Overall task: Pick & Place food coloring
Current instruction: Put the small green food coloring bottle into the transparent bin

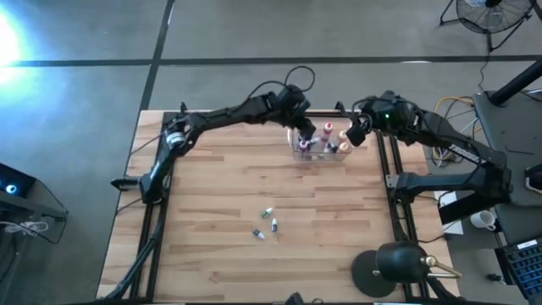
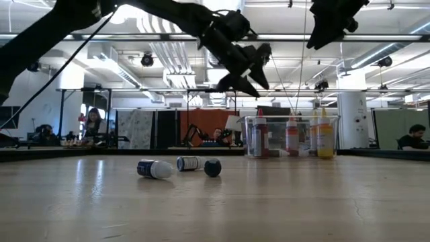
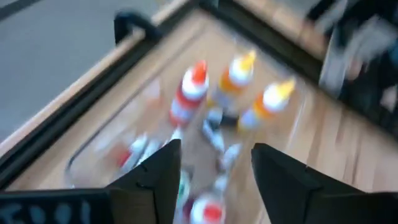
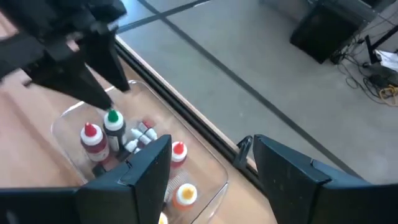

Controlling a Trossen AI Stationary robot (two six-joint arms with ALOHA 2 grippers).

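A clear plastic box [image 1: 319,152] sits near the table's far edge and holds several upright food coloring bottles with red [image 3: 194,81], orange [image 3: 240,70] and green [image 4: 113,123] caps. Three more small bottles [image 1: 268,222] lie on their sides mid-table, also seen in the low view [image 2: 153,168]. My left gripper [image 2: 246,70] hovers open above the box's left part [image 3: 214,168], its fingertips just over the green-capped bottle. My right gripper [image 4: 214,168] is open and higher up, over the box's right end [image 1: 356,133].
A black frame rail [image 1: 383,161] runs along the table's right edge, just beside the box. A black desk lamp [image 1: 398,264] stands at the near right corner. Bare wood [image 1: 212,186] lies between the box and the loose bottles.
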